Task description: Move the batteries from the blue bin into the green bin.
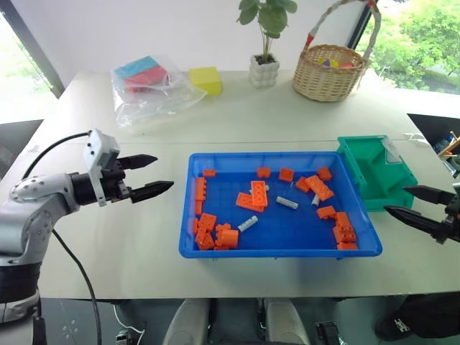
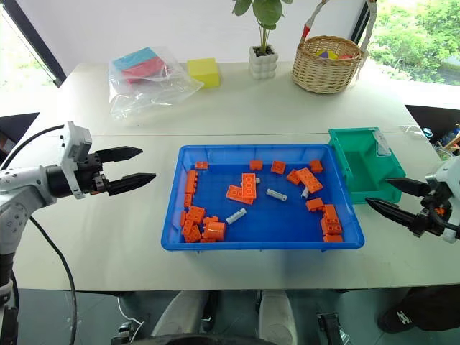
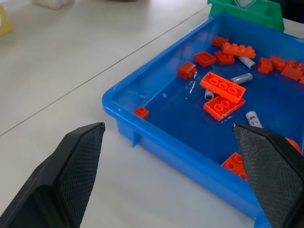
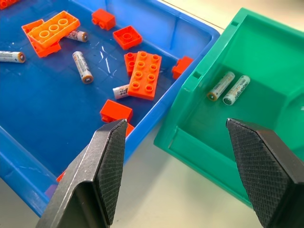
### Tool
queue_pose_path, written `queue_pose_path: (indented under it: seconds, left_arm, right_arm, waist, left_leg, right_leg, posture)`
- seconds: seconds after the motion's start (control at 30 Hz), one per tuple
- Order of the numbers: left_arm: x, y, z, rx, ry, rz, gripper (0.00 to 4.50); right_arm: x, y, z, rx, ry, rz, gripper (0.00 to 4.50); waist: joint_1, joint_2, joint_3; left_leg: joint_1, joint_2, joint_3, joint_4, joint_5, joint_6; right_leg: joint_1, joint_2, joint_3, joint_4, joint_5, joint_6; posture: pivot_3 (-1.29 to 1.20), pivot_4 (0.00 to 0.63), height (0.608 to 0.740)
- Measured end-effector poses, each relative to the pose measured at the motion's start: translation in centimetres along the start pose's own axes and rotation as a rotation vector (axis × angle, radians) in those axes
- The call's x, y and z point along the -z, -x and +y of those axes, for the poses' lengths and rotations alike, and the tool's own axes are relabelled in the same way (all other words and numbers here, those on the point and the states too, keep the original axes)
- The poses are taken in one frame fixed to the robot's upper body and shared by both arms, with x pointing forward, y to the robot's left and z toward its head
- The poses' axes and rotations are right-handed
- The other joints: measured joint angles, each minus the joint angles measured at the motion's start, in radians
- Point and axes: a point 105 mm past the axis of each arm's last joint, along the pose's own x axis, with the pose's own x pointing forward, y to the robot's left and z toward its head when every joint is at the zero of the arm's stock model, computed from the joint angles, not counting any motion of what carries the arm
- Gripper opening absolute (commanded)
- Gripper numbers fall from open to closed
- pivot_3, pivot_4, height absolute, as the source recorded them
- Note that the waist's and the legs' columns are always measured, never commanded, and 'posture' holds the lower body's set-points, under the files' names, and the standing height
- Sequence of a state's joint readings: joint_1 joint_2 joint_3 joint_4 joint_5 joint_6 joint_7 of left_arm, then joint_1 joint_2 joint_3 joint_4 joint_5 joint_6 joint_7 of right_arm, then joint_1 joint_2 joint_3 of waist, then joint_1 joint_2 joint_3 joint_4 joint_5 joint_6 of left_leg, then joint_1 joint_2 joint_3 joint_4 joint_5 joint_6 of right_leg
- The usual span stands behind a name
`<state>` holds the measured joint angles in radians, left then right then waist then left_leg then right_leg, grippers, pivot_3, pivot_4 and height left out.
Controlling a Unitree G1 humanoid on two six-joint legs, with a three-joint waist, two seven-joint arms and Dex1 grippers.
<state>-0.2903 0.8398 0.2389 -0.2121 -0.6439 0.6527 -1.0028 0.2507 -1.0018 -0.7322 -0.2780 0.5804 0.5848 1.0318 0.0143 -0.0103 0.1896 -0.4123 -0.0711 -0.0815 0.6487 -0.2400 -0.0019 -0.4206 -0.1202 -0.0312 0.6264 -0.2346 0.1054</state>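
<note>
Small white-grey cylindrical batteries loose among bricks in shallow bright-blue plastic bin, two already in teal-green bin; both grippers spread, empty; best approached from above, clear of bricks.

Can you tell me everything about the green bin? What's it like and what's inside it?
The green bin is a small, deep teal box that looks like smooth plastic, open on top, with a thick rim. It sits upright on the pale table, close beside one end of the big blue bin. Two batteries lie side by side on its floor. The right hand hovers open near it, not touching.
</note>
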Motion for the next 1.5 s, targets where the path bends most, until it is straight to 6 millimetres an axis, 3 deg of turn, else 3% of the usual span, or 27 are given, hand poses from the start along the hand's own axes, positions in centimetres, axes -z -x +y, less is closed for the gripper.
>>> queue_pose_path:
  seconds: [0.17, 0.33, 0.4, 0.57, 0.67, 0.77, 0.87, 1.07, 1.23, 1.5]
  left_arm:
    - [-0.1, -0.1, -0.3, 0.023, 0.012, -0.004, 4.50]
    - [-0.7, -0.3, -1.6, 0.114, 0.007, 0.000, 4.50]
    - [-1.0, -0.2, -2.1, 0.140, 0.000, 0.006, 4.50]
    - [-1.6, -0.1, -3.1, 0.206, -0.005, 0.018, 4.50]
    - [-1.8, 0.1, -3.4, 0.223, -0.017, 0.036, 4.50]
    - [-1.8, 0.2, -3.4, 0.236, -0.020, 0.048, 4.50]
    - [-2.0, 0.1, -3.6, 0.261, -0.028, 0.052, 4.50]
    - [-1.9, 0.1, -3.8, 0.280, -0.032, 0.066, 4.50]
    - [-2.0, 0.2, -4.3, 0.284, -0.037, 0.067, 4.50]
    - [-1.8, 0.9, -5.4, 0.284, -0.025, 0.091, 4.50]
  right_arm:
    - [-1.7, -0.5, 0.2, 0.007, 0.048, -0.021, 3.40]
    - [-6.6, -2.4, 2.5, -0.044, 0.142, -0.106, 3.40]
    - [-7.5, -3.5, 3.5, -0.066, 0.142, -0.109, 3.40]
    - [-8.2, -8.9, 6.2, -0.073, 0.036, -0.065, 3.40]
    - [-8.1, -10.9, 8.8, -0.184, 0.052, -0.037, 3.40]
    - [-9.2, -11.4, 11.3, -0.355, 0.204, -0.066, 3.40]
    - [-10.4, -12.5, 11.8, -0.491, 0.325, -0.079, 3.40]
    - [-8.9, -14.5, 12.2, -0.775, 0.551, 0.026, 3.40]
    - [-6.9, -16.1, 14.6, -1.036, 0.735, 0.084, 3.40]
    - [-6.6, -19.1, 16.2, -1.129, 0.873, 0.071, 3.40]
  waist:
    - [-0.001, 0.000, 0.000]
    - [-0.002, 0.000, 0.000]
    - [-0.001, 0.000, 0.000]
    - [-0.002, -0.001, 0.000]
    - [0.000, 0.000, 0.001]
    - [-0.002, 0.000, 0.001]
    - [-0.008, -0.001, 0.001]
    - [-0.019, -0.001, 0.001]
    - [-0.036, -0.001, 0.001]
    - [-0.029, -0.001, 0.001]
  left_leg:
    - [0.000, 0.000, 0.000, 0.000, 0.000, 0.000]
    - [0.000, 0.000, 0.000, 0.000, 0.000, 0.000]
    - [0.000, 0.000, 0.000, 0.000, 0.000, 0.000]
    - [-0.004, 0.000, 0.000, 0.001, 0.000, 0.000]
    - [-0.010, 0.000, 0.000, 0.001, 0.001, 0.000]
    - [-0.011, -0.001, 0.000, 0.002, 0.001, 0.000]
    - [-0.011, -0.002, 0.001, 0.004, 0.001, 0.000]
    - [-0.007, -0.001, 0.000, 0.004, 0.001, 0.000]
    - [-0.007, -0.001, 0.001, 0.003, 0.001, -0.001]
    - [-0.006, -0.001, 0.000, 0.002, 0.003, -0.004]
  right_leg:
    - [0.000, 0.000, 0.000, 0.001, 0.000, 0.000]
    - [-0.001, 0.000, 0.001, 0.001, 0.000, 0.000]
    - [-0.002, 0.000, 0.001, 0.001, 0.000, 0.000]
    - [-0.006, 0.000, 0.001, 0.001, 0.000, -0.001]
    - [-0.011, 0.000, 0.001, 0.002, 0.001, -0.001]
    - [-0.011, 0.001, -0.001, 0.002, 0.003, 0.003]
    - [-0.010, 0.002, -0.001, 0.002, 0.003, 0.003]
    - [-0.008, 0.003, -0.001, 0.004, 0.003, 0.004]
    - [-0.009, 0.003, -0.001, 0.005, 0.003, 0.004]
    - [-0.011, 0.003, 0.000, 0.007, 0.003, 0.004]
  posture:
    - [0.00, 0.150, 0.702]
    - [0.00, 0.150, 0.702]
    - [0.00, 0.150, 0.702]
    - [0.00, 0.150, 0.702]
    - [0.00, 0.150, 0.702]
    - [0.00, 0.150, 0.702]
    - [0.00, 0.150, 0.702]
    - [0.00, 0.150, 0.702]
    - [0.00, 0.150, 0.702]
    - [0.00, 0.150, 0.702]
